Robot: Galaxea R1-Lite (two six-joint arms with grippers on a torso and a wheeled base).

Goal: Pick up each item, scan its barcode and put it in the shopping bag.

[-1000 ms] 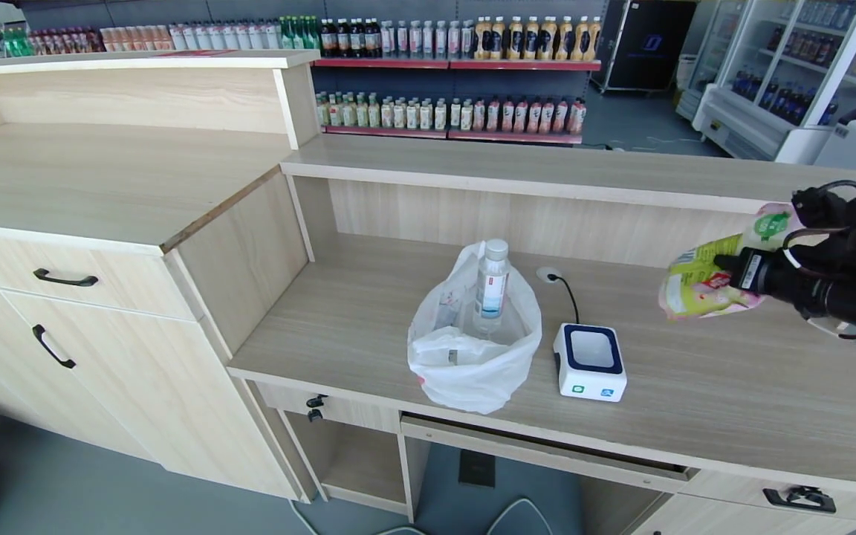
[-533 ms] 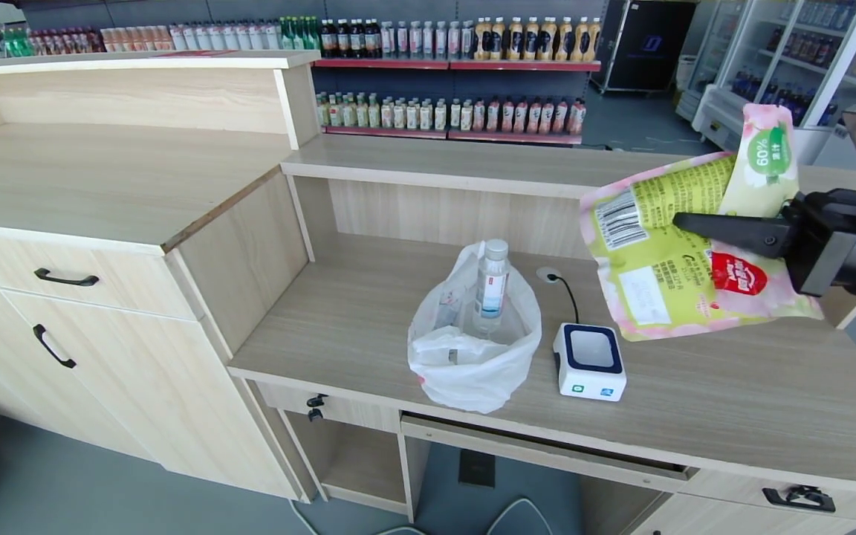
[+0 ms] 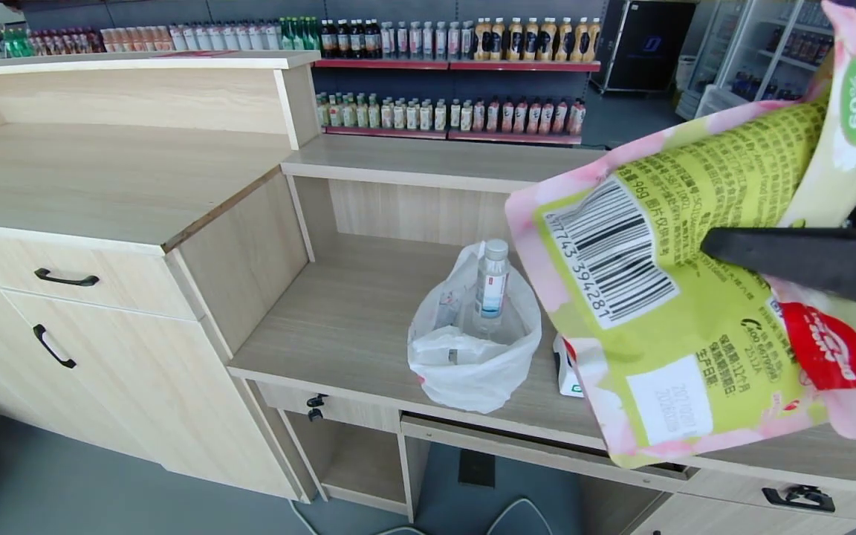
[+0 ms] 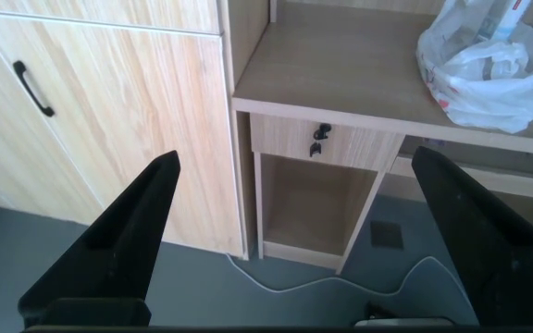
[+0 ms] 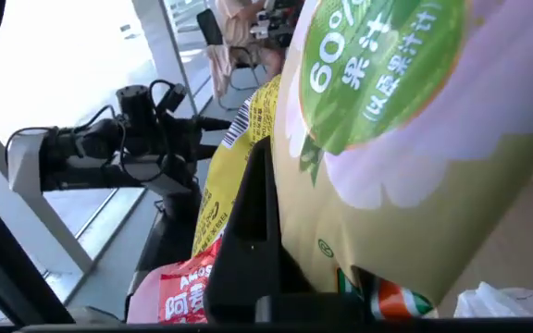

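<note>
My right gripper (image 3: 725,245) is shut on a pink and green snack pouch (image 3: 695,297), held high over the right side of the counter and close to the head camera. The pouch's barcode (image 3: 610,249) faces the camera. One black finger (image 3: 792,256) lies across its face, and this finger (image 5: 253,240) is also pressed against the pouch (image 5: 378,139) in the right wrist view. A white shopping bag (image 3: 472,349) stands mid-counter with a clear water bottle (image 3: 491,286) upright inside. The white scanner (image 3: 565,370) is mostly hidden behind the pouch. My left gripper (image 4: 294,155) hangs open, well above the counter top.
A taller light-wood counter (image 3: 101,178) with drawers stands to the left. A raised ledge (image 3: 428,160) runs behind the work surface (image 3: 354,312). Drink shelves (image 3: 450,67) and glass-door fridges (image 3: 770,67) line the back. A locked drawer (image 4: 317,143) sits under the bag (image 4: 484,65).
The right gripper has lifted the pouch up and leftward, toward the head camera. It now covers most of the scanner, and the barcode has turned into view.
</note>
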